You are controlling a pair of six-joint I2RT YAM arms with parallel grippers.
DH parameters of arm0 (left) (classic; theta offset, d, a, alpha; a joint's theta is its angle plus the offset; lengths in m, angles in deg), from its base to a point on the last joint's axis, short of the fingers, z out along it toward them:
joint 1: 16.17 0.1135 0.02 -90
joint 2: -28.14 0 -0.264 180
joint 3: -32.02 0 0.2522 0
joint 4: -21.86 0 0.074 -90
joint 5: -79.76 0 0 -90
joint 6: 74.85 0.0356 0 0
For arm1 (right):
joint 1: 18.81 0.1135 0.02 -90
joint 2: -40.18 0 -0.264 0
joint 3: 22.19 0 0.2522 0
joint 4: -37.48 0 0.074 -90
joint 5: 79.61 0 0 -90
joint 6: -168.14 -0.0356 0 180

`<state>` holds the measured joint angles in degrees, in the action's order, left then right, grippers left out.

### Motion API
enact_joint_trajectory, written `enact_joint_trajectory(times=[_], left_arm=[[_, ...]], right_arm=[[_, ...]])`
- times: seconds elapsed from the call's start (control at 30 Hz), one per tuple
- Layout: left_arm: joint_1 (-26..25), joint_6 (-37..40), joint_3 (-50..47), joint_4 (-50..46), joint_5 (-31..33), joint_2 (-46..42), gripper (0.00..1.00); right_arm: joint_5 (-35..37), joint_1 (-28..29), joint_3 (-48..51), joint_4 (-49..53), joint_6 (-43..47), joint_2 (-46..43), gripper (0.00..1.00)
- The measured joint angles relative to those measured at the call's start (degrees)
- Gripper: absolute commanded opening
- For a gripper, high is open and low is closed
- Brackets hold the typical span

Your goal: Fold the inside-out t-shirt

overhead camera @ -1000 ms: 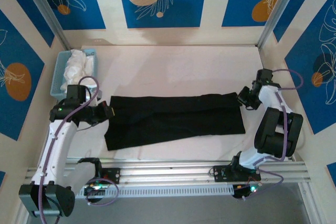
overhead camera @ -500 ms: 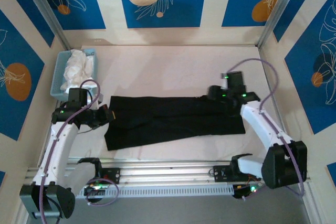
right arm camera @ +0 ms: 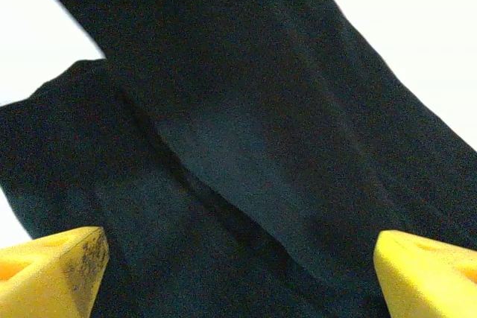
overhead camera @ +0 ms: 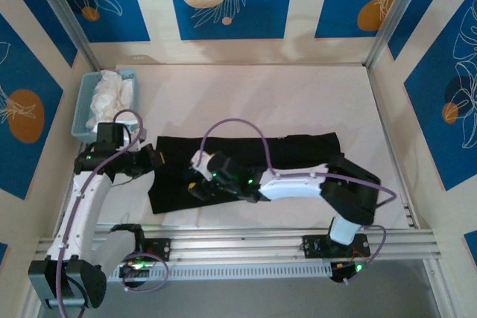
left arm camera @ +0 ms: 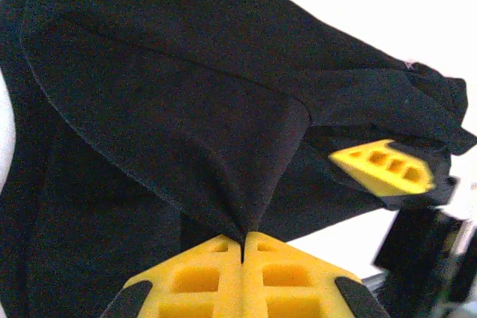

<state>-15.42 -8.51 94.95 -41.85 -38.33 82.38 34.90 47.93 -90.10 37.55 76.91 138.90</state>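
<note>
**No legible writing in view**

No word, number or brand name can be read. The blue wall panels (overhead camera: 253, 5) behind the table (overhead camera: 261, 94) carry only leaf and circle drawings. The arm mounts (overhead camera: 332, 246) at the table's near edge perhaps bear small print, too blurred to tell.

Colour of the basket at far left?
Light blue; the basket shows best in the top external view.

From above, the right arm (overhead camera: 298, 182) hides the middle of the t-shirt (overhead camera: 305, 150). Close up, the right gripper (right arm camera: 237, 251) has both fingers (right arm camera: 52, 269) cut off at the bottom edge. A fold of cloth vanishes between the pressed-together fingers of the left gripper (left arm camera: 242, 242).
</note>
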Motion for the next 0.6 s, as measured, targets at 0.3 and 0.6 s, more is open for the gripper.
enact_joint_trajectory(times=[0.3,0.6], left_arm=[[0.0,-0.37,-0.13,1.16,-0.02,-0.02,0.0],[0.0,-1.9,-0.17,1.57,-0.44,0.0,0.0]], right_arm=[[12.46,3.96,-5.86,-15.41,9.9,12.5,0.93],[25.81,5.07,-8.26,-25.16,17.31,18.95,0.91]])
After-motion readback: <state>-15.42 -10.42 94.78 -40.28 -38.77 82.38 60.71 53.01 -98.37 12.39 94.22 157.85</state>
